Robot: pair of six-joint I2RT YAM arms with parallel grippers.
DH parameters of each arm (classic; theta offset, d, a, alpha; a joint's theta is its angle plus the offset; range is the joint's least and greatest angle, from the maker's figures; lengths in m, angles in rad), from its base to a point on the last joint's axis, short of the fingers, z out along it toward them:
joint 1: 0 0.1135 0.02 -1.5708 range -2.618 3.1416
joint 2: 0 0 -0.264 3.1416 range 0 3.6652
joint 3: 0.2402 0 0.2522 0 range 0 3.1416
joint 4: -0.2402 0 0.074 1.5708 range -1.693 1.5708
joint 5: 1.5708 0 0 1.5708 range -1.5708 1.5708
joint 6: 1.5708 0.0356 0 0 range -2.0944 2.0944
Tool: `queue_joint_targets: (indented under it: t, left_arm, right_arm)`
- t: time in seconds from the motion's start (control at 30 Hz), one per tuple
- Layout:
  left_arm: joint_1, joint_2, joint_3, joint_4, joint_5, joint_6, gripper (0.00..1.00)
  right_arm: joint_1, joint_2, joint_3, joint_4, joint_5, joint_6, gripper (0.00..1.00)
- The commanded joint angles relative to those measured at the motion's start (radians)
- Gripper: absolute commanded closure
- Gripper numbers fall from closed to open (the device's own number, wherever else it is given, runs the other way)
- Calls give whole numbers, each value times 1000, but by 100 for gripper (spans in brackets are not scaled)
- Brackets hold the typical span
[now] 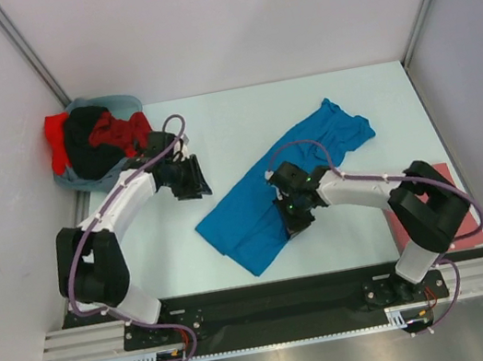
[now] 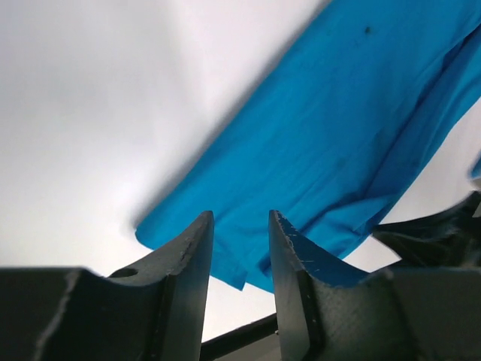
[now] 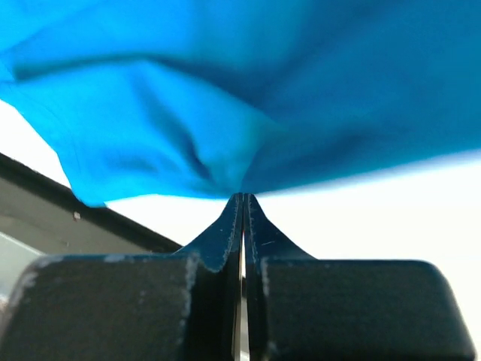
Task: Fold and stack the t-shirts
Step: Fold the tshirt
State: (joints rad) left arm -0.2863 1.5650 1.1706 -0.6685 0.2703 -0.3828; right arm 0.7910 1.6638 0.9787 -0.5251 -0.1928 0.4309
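Blue t-shirt lies stretched diagonally across mid-bench, running from 7 o'clock up to 1 o'clock. Right fingers are pinched tight on a fold at its lower edge. Left fingers stand part open and empty, just off the shirt's 9 o'clock corner, with bare bench around them. A pile of shirts sits at 10 o'clock, and a pinkish-red shirt lies at the 4 o'clock edge.

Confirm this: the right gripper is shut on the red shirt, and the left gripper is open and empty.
Not red. The right gripper is shut on the blue shirt, as the right wrist view shows; the left gripper is open and empty.
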Motion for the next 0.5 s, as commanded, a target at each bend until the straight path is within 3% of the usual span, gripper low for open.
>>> queue_joint_targets:
  t: [0.0, 0.1, 0.2, 0.27, 0.3, 0.47]
  left_arm:
    - [-14, 20, 18, 32, 56, 19, 58]
    - [-39, 72, 11, 32, 86, 38, 56]
    - [-63, 110, -18, 41, 51, 59, 54]
    - [-65, 141, -26, 44, 38, 71, 48]
    - [-65, 151, -26, 40, 29, 85, 46]
    - [-65, 178, -19, 17, -49, 110, 46]
  right_arm:
    - [-65, -128, 20, -148, 10, -35, 100]
    - [-217, -242, 26, -150, -51, -6, 98]
    - [-390, -269, 11, -118, -111, 34, 76]
    - [-476, -259, -23, -72, -173, 61, 70]
    - [-493, -242, -26, -63, -186, 71, 62]
    - [-555, -205, -49, -26, -183, 97, 44]
